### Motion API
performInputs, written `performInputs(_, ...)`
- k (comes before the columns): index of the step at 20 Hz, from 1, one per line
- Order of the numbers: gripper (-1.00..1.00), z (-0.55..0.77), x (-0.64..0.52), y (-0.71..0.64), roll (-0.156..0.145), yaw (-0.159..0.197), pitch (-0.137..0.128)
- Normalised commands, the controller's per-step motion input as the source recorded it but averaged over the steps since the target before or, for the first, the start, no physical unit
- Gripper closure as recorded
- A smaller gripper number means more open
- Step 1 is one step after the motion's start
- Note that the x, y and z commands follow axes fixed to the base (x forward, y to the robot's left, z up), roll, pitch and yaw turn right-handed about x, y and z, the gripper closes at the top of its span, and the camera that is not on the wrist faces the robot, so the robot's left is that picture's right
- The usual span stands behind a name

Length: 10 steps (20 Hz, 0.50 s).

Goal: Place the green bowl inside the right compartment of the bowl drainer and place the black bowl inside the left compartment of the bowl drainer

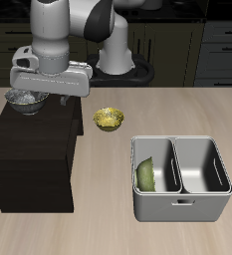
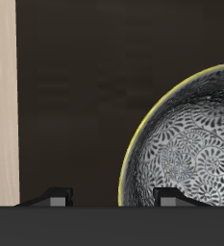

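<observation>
gripper (image 1: 35, 97) over black bowl (image 1: 26, 101), no writing

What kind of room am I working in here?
Probably a kitchen, rendered in simulation: a grey metal two-well bowl drainer sits on a light wooden table, small round bowls lie about, and dark cabinets line the back.

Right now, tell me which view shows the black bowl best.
The wrist view: the black bowl fills much of it, its patterned silvery inside clear, though cut off at the frame's edge. The exterior view shows the bowl small, partly hidden behind the hand.
</observation>
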Motion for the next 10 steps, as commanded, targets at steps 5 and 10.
performInputs(5, 1.00, 0.04, 0.00, 0.05, 0.002, 0.020, -0.005)
performInputs(10, 1.00, 0.10, 0.03, 0.06, 0.001, 0.018, -0.004)
